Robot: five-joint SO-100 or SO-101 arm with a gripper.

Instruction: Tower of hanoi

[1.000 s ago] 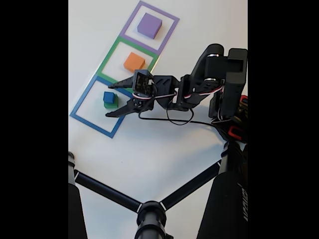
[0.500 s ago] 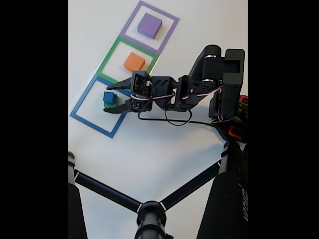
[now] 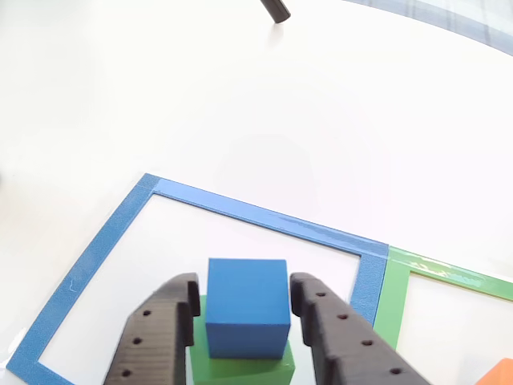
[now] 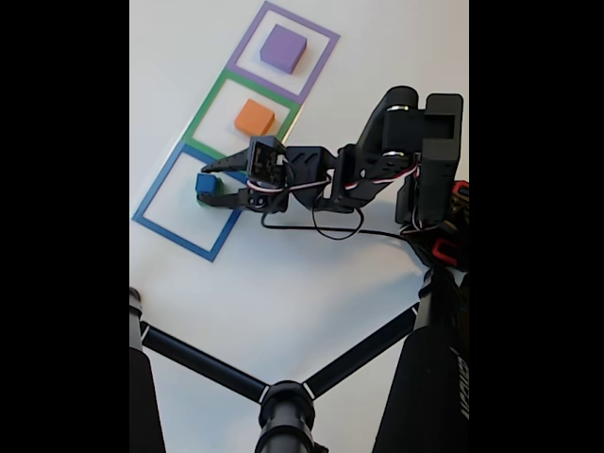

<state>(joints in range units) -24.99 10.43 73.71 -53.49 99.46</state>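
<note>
Blue cube (image 3: 247, 306) sits btwn the jaws of the gripper (image 3: 244, 301), stacked on a green block (image 3: 240, 365) inside the blue square (image 3: 264, 216). Jaws spread, a finger each side, narrow gaps, not yet clamped. Orange cube (image 4: 255, 117) and purple cube (image 4: 283, 48) lie off to one side in own squares, well apart. Nothing in the way.
</note>
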